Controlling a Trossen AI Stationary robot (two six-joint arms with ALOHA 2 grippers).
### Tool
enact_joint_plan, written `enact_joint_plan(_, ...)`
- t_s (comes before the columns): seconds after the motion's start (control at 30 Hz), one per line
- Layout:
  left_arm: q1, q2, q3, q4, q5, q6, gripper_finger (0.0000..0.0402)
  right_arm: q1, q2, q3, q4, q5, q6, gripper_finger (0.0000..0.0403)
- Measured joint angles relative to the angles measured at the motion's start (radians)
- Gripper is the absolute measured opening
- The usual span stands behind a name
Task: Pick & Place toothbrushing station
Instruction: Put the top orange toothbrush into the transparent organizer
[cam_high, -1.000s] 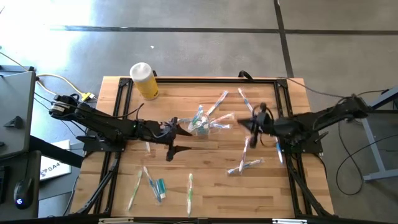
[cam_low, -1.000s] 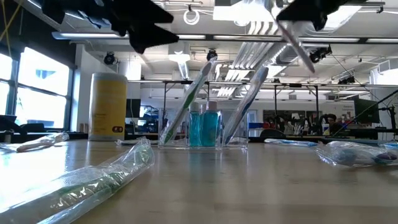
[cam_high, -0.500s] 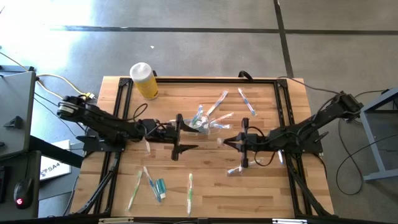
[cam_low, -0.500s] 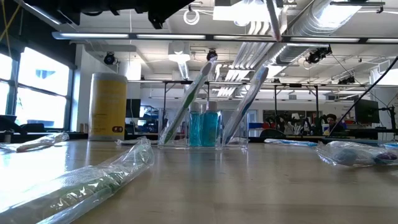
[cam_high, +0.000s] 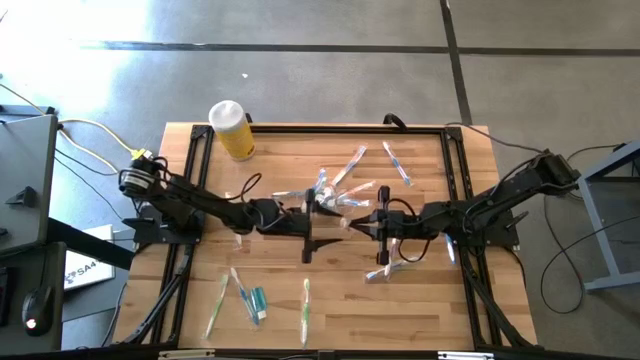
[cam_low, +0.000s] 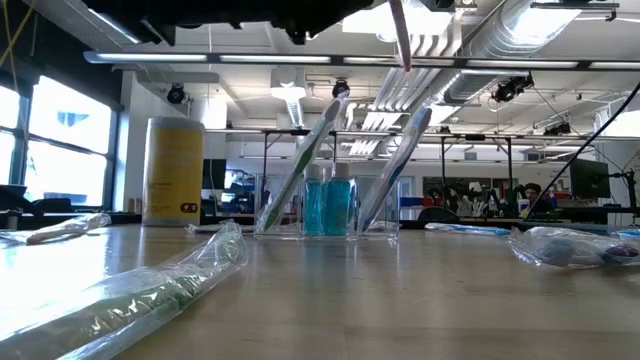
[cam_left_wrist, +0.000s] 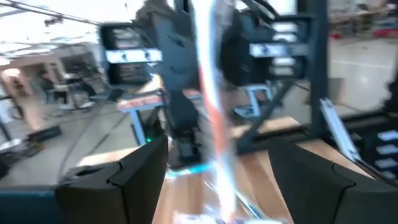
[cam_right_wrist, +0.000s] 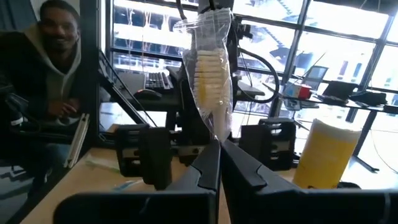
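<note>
While the clear container (cam_high: 322, 203) stood mid-table, the right gripper (cam_right_wrist: 219, 163), just right of it, pinched a wrapped toothbrush (cam_right_wrist: 210, 68). The left gripper (cam_left_wrist: 217, 171) faced it, spread wide. A handover seemed next, needing the left's closure.
</note>
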Motion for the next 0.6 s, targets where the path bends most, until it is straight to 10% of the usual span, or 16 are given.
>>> enact_joint_plan(0.6, 0.001, 0.008, 0.064, -0.021, -0.062, -0.064, 0.0271, -0.001, 0.000, 0.000, 0.005, 0.024, -0.027, 0.0003)
